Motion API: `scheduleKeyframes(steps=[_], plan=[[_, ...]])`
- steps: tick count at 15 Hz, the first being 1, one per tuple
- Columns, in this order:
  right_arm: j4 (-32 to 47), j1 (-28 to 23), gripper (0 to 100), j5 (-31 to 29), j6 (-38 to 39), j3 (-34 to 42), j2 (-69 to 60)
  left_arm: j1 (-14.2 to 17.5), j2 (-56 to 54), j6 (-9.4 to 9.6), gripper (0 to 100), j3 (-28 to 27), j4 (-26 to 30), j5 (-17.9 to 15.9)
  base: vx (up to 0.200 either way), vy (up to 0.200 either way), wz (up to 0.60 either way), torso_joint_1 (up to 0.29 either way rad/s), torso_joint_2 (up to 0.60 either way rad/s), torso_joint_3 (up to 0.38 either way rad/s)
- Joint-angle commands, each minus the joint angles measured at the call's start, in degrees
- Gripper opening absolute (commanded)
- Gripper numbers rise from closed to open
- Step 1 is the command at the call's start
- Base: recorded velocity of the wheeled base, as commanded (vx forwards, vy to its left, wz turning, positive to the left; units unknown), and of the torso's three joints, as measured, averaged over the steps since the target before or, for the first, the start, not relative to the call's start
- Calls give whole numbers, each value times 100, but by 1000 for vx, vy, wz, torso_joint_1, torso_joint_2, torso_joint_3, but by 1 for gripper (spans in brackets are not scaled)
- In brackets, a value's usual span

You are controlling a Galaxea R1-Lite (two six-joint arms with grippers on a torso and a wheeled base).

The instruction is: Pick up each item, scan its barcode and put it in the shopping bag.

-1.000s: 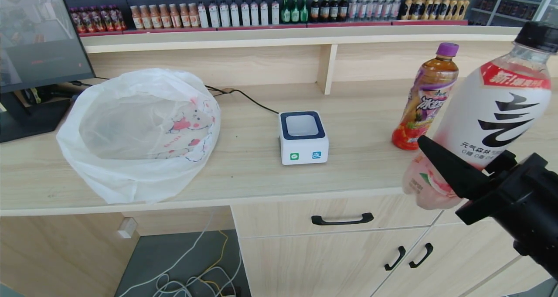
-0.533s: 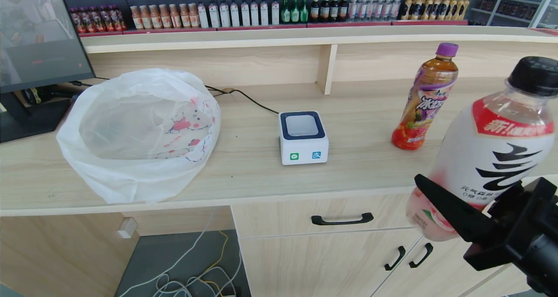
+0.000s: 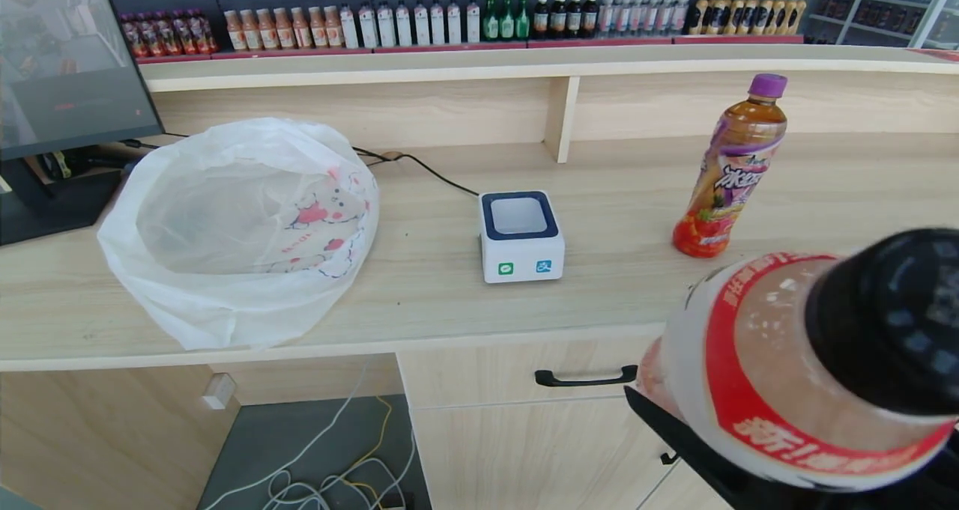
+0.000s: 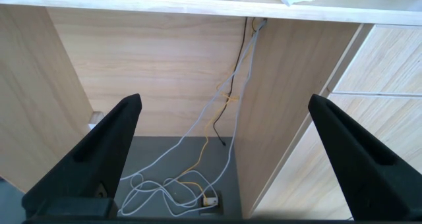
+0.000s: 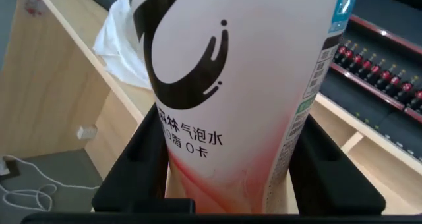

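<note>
At the robot's right, closest to the head camera, the right gripper (image 5: 227, 165) is pinching the white-and-pink sparkling water bottle (image 3: 787, 360) by its lower body, jaws pressing on either side of the label. Over the last second the bottle is swinging from near upright to a steep lean toward the camera. Its black cap is now facing the lens and its body is hanging off the front edge of the table (image 3: 449, 300), above the drawers. That reads as the pick-up being done and the arm turning the bottle, likely to bring its barcode round for scanning; the scan itself looks not yet made. Lower on the left, the left gripper (image 4: 224, 105) is idling beneath table level with jaws spread wide and nothing between them, facing the cupboard side and loose cables (image 4: 191, 178) on the floor.

Counting across the table: one white scanner (image 3: 521, 234) sitting mid-table, one open white shopping bag (image 3: 240, 225) lying well to its left and appearing to hold nothing yet, and one purple-capped tea bottle (image 3: 730, 165) standing upright to the right, waiting its turn. That is making two items in all, one held and one standing. Farther back, one monitor (image 3: 67, 61) is standing at the left, and a long row of shelf bottles (image 3: 449, 19) is lining the wall
</note>
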Motion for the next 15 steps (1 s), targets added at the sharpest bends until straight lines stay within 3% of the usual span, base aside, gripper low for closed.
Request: scheduleKeyframes(steps=[1,3,8,10,15], plan=[[-1,542,0,119,-244,-326,567,0,-1,-1,100,0,1,0,0,0,0,0,0,0],[-1,621,0,647,-288,-98,576,0,-1,-1,100,0,1,0,0,0,0,0,0,0],[-1,569,0,1280,-507,17,602,0,-1,-1,100,0,1,0,0,0,0,0,0,0],[-1,252,0,1288,-1061,-62,655,0,-1,-1,100,0,1,0,0,0,0,0,0,0],[-1,111,0,1297,-2757,-159,655,0,-1,-1,100,0,1,0,0,0,0,0,0,0]])
